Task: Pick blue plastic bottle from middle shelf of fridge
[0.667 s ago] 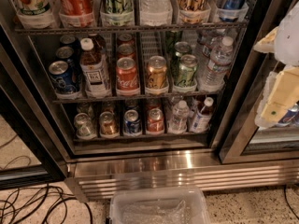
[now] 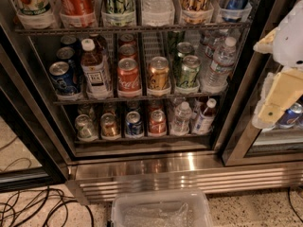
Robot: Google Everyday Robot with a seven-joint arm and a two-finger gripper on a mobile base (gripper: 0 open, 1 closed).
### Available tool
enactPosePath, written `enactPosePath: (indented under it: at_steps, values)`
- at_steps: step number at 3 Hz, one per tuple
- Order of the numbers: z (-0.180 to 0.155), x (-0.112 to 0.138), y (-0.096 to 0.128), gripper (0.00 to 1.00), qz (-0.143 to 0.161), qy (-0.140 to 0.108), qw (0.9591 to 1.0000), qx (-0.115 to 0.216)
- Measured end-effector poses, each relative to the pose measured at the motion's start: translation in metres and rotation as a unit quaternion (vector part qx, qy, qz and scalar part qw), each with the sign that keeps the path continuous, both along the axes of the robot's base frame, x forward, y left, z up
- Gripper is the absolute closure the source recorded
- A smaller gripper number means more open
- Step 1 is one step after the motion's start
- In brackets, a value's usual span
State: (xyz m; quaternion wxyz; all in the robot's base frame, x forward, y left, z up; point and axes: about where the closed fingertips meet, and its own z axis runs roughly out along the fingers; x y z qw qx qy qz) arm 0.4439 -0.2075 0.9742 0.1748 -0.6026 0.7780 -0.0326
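The blue plastic bottle (image 2: 96, 71), with dark brown drink, a white cap and a white label, stands upright on the middle shelf (image 2: 142, 98) of the fridge (image 2: 156, 167), in the second lane from the left. A blue can (image 2: 63, 79) is on its left and a red can (image 2: 128, 75) on its right. My gripper (image 2: 263, 79) hangs at the right edge of the camera view, in front of the black door frame (image 2: 236, 103). It is open, empty, and well to the right of the bottle.
Gold (image 2: 158, 74) and green (image 2: 189, 72) cans and a ribbed water bottle (image 2: 218, 65) fill the other lanes. Tall cans in clear cups stand on the rack above (image 2: 128, 28). A clear plastic bin (image 2: 161, 211) and black cables (image 2: 33, 207) lie on the floor.
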Motion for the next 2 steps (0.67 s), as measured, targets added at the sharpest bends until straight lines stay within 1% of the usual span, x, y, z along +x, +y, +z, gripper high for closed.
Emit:
enactPosePath:
  at_steps: [1,2]
  values:
    - [-0.015,0.005,0.031,0.0,-0.003,-0.012,0.9986,0.052]
    - [-0.023,0.032,0.075,0.0,-0.015,-0.044,0.9906,0.129]
